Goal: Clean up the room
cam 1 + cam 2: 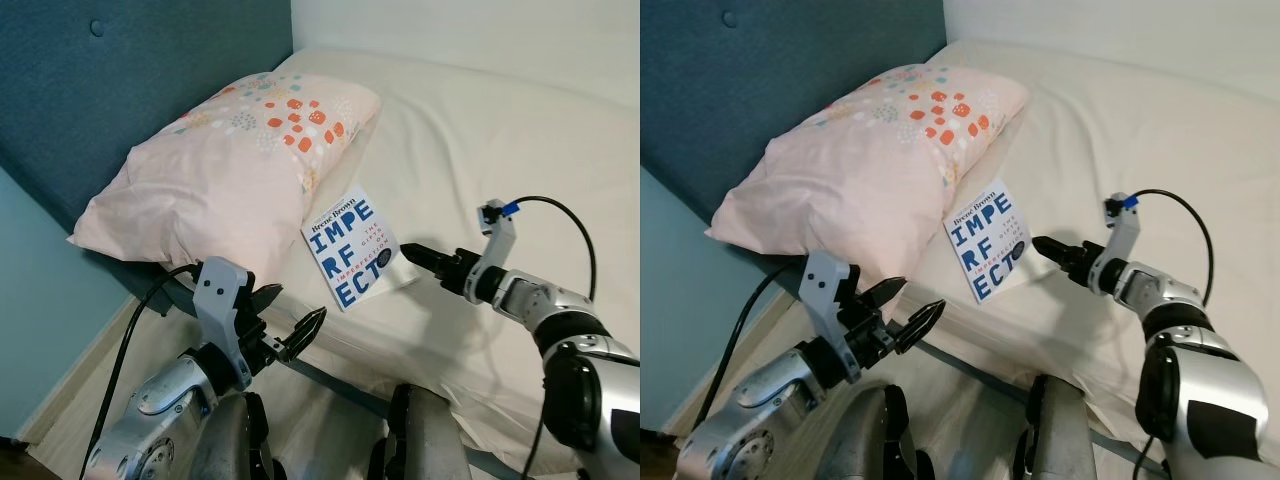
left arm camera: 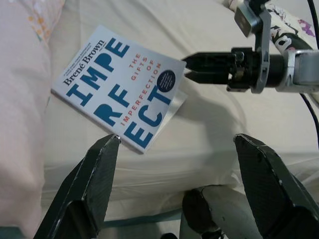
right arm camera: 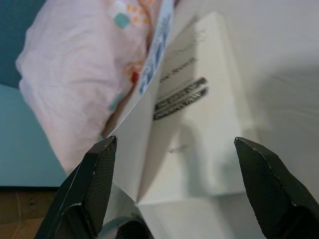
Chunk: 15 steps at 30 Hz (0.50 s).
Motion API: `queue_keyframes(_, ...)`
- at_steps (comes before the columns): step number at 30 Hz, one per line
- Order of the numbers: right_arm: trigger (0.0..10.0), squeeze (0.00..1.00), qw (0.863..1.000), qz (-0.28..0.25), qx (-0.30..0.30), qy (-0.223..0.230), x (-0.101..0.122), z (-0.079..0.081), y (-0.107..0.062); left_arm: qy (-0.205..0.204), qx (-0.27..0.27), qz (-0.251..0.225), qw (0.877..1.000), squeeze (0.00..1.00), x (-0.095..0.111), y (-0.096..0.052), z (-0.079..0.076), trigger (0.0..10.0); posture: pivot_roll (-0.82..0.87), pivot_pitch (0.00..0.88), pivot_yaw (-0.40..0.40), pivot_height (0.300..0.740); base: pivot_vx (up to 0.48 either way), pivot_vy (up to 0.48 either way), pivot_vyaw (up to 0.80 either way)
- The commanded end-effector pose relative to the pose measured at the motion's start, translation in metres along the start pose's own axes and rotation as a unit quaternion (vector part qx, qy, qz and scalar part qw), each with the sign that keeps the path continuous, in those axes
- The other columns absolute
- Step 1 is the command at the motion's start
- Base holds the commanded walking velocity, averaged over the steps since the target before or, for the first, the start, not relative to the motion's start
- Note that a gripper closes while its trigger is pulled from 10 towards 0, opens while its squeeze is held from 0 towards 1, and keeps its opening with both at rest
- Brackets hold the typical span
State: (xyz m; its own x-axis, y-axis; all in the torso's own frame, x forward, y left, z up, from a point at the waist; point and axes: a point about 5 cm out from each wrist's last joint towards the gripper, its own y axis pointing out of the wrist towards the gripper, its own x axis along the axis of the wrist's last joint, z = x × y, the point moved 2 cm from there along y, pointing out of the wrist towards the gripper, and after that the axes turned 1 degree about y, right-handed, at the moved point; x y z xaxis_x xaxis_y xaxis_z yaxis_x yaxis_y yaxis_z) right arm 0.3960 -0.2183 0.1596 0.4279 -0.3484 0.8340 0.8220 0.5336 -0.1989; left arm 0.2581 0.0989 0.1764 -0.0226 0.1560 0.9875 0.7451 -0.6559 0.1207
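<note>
On the bed (image 1: pixel 520 130), over a smooth cream sheet that wrinkles softly near the mattress edge, a thin paperback book (image 1: pixel 350 245) lies flat beside a pillow (image 1: pixel 220 170). The book's cover is glossy white with large blue block letters and smaller orange lettering, and in the right wrist view the cover lifts away from the white pages beneath, so the book sits slightly open. The pillow is plump and rectangular, in a pale pink cotton-like case printed with orange, teal and white dots, and it leans against a dark teal padded headboard (image 1: pixel 120 70) with a button tuft.

The right pincer (image 1: pixel 412 254) reaches in from the right, its black fingers pointing at the book's right edge, just beside the lifted cover. In the right wrist view its fingers stand wide apart with nothing between them; whether the tips touch the book is hard to tell from these angles.

The left pincer (image 1: pixel 290 325) hovers below the mattress edge, in front of the pillow's lower corner, its two tapered black fingers spread wide and holding nothing. A black cable (image 1: pixel 130 340) loops from its silver arm.

Beside the bed on the robot's left, pale wooden floor (image 1: pixel 70 400) meets a light blue wall (image 1: pixel 40 300).
</note>
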Motion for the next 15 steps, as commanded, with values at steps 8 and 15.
queue_keyframes(8, 10.0, 0.00, 0.999, 0.027, -0.027, -0.010, -0.010, 0.004, 0.010, 0.019, 0.006, 0.010, 1.000, 0.00, -0.003, -0.007, 0.002, 10.0, 0.16, 0.331, 0.018, 0.574, 0.000, 0.000, 0.00)
queue_keyframes(15, 10.0, 0.00, 0.998, -0.008, -0.055, -0.014, 0.007, 0.005, 0.013, 0.029, 0.022, 0.008, 0.999, 0.00, 0.001, -0.010, 0.006, 10.0, 0.16, 0.332, -0.002, 0.574, 0.000, 0.000, 0.00)
